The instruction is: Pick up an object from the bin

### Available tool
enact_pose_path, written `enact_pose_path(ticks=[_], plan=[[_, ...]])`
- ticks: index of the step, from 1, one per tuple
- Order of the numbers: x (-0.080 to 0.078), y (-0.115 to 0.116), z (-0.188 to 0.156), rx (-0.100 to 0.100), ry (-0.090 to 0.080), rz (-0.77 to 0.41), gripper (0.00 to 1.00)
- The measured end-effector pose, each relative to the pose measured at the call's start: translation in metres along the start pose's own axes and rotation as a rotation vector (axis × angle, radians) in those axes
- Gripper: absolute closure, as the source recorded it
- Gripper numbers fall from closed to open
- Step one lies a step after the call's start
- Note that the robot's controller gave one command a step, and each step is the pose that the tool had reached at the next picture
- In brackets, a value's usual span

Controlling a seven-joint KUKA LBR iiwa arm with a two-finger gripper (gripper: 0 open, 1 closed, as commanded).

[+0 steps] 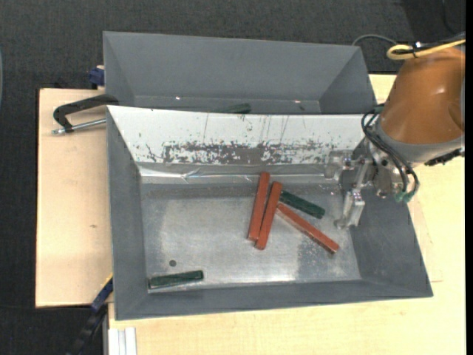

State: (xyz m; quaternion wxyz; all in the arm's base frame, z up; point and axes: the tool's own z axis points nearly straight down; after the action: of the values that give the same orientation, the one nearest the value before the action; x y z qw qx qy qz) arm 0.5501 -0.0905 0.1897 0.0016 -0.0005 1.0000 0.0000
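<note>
The gripper (350, 214) hangs near the bin's right wall (384, 235); open or closed, I cannot tell. Grabbing the nearest red stick (314, 233) could drag the green stick (303, 205) beside it.

It looked like a robot lab or a test room, not a home. A big robot arm (425, 102) with an orange cover and loose wires (405, 183) reached in from the side. A plain grey metal bin (222, 72) with a scratched inner wall sat on a pale tabletop (295, 335). A few red and green sticks (262, 211) lay in it. The floor (222, 2) was dark carpet.
</note>
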Motion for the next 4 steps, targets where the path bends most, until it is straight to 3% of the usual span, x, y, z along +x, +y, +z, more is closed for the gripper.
enact_pose_path(ticks=[1,2,3,4], plan=[[-0.014,0.015,0.053,0.000,-0.006,0.005,0.00],[-0.030,0.010,0.116,0.000,-0.003,0.165,1.00],[-0.030,0.010,0.116,0.000,-0.003,0.165,1.00],[-0.011,0.052,-0.068,-0.002,-0.010,0.251,1.00]])
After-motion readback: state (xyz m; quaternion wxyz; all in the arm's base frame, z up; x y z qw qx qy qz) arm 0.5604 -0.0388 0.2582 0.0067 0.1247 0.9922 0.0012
